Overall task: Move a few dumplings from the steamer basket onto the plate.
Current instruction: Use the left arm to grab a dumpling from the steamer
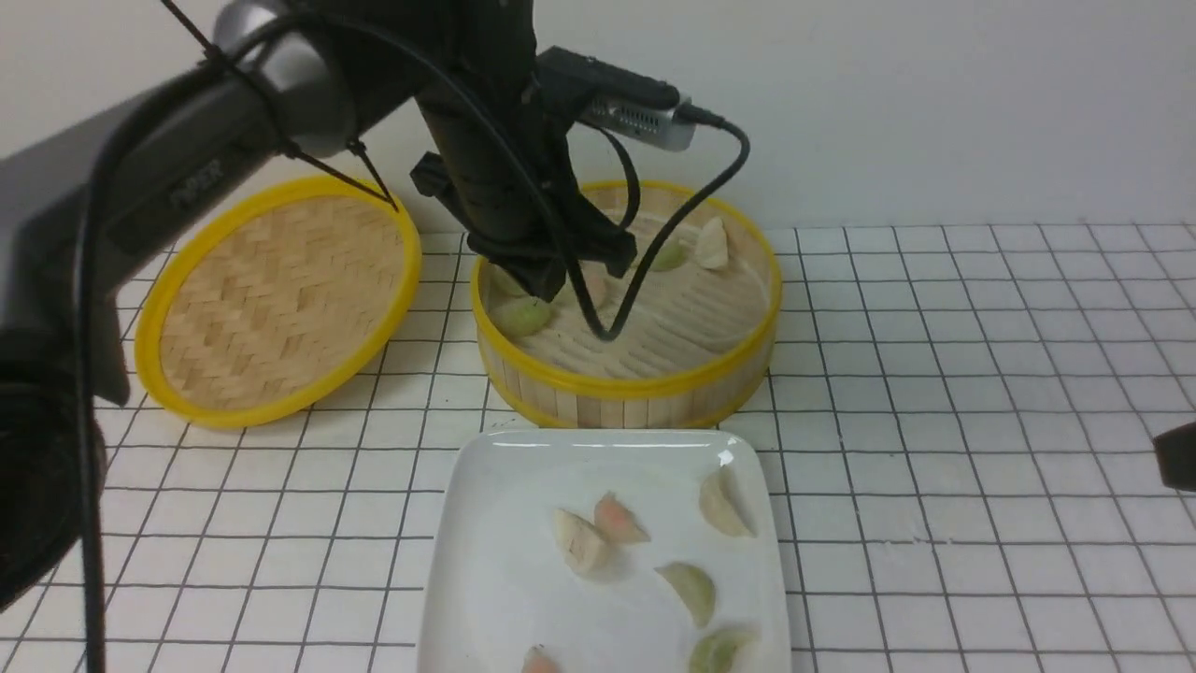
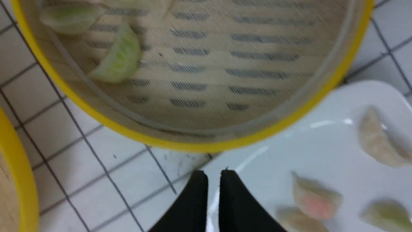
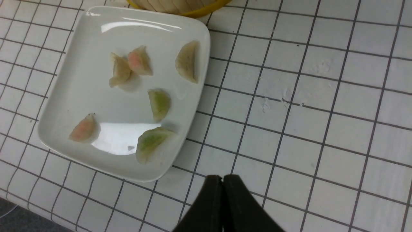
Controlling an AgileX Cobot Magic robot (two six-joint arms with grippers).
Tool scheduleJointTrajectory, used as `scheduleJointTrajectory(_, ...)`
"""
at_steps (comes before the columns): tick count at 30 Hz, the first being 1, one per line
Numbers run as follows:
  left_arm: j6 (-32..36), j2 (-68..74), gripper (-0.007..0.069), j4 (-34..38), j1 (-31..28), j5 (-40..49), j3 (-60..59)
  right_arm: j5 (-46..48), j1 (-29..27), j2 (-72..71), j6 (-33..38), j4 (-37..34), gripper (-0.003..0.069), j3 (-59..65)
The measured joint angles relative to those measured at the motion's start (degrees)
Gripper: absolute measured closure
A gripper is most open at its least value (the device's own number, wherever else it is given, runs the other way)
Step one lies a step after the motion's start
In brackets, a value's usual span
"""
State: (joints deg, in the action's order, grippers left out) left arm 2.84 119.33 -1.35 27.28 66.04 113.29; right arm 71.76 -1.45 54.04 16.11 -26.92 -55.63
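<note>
A white gridded tabletop (image 1: pixel 934 374) fills the frame. The left arm (image 1: pixel 187 178) reaches from upper left over the steamer (image 1: pixel 635 385) at centre, which holds several dumplings (image 1: pixel 523 316). The plate (image 1: pixel 505 561) at lower centre carries six more. The left gripper (image 2: pixel 214 175) is nearly closed and empty; the right gripper (image 3: pixel 222 183) is pressed shut, also empty.

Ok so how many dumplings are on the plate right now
6, all on the plate: cream and pink side by side, cream near its right edge, green mid-plate, green and pink nearest the robot.
</note>
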Motion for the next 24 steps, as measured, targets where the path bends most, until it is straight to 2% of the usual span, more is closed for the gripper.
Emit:
scheduleJointTrajectory(3, 0.0, 2.4, 0.0487, -2.4, 0.0, -3.7, 0.9, 0.0, 0.0, 0.0, 0.0, 0.0, 0.0671, 0.0)
scheduleJointTrajectory(8, -0.3, 9.8, 0.0287, -7.9, 0.0, -8.0, 5.1, 0.0, 0.0, 0.0, 0.0, 0.0, 0.0671, 0.0)
scheduleJointTrajectory(11, -2.1, 13.3, 0.0218, -11.9, 0.0, -8.2, 7.2, 0.0, 0.0, -0.2, 0.0, 0.0, 0.0671, 0.0)
scheduleJointTrajectory(15, -4.8, 16.9, 0.0188, -16.5, 0.0, -8.4, 8.6, 0.0, 0.0, -0.3, 0.0, 0.0, 0.0671, 0.0)
scheduleJointTrajectory(24, -6.0, 20.1, 0.0190, -18.3, 0.0, -11.1, 9.1, 0.0, 0.0, -0.3, 0.0, 0.0, 0.0671, 0.0)
